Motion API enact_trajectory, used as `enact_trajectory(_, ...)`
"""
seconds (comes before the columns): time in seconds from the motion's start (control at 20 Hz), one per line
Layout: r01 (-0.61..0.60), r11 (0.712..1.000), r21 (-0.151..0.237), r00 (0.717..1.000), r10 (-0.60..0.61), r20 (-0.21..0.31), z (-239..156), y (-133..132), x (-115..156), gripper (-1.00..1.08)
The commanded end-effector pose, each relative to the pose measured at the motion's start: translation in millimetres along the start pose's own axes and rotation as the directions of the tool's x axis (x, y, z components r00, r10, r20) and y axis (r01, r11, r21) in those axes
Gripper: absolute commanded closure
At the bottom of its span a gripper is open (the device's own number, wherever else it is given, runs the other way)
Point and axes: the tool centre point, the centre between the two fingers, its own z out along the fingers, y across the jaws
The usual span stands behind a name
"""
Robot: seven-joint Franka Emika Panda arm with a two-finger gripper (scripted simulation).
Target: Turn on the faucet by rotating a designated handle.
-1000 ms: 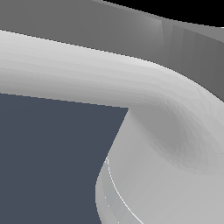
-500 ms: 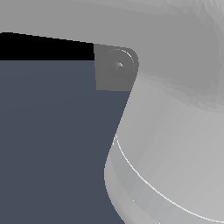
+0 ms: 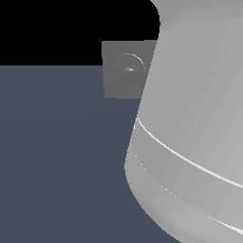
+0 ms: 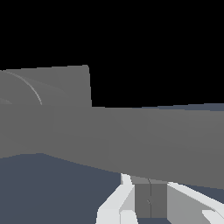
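In the exterior view the faucet [image 3: 124,70] shows as a matte grey square plate with a raised round hub, its right edge cut off by my arm [image 3: 199,128]. The handle is hidden there. The wrist view shows the handle [image 4: 131,135] as a long grey bar running across the picture, with the faucet's plate [image 4: 65,85] behind its hub end. My gripper [image 4: 151,181] sits right against the bar's near edge. Its two dark fingertips [image 4: 143,199] are pressed together with nothing between them.
My glossy white-grey arm fills the exterior view's right half and hides whatever lies behind it. A flat dark blue-grey floor [image 3: 61,156] spreads under the faucet. Beyond it is black background.
My arm has swung toward the exterior view's right. The link that crossed the top a second ago is gone from there, and the faucet's plate and hub have come into view.
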Motion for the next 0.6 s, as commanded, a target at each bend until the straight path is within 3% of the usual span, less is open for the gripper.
enact_trajectory(0.0,0.014,1.0,0.0,1.0,-0.014,-0.025,1,2,19,1.08)
enact_trajectory(0.55,0.054,0.999,-0.002,0.998,-0.054,-0.039,0,9,60,1.08)
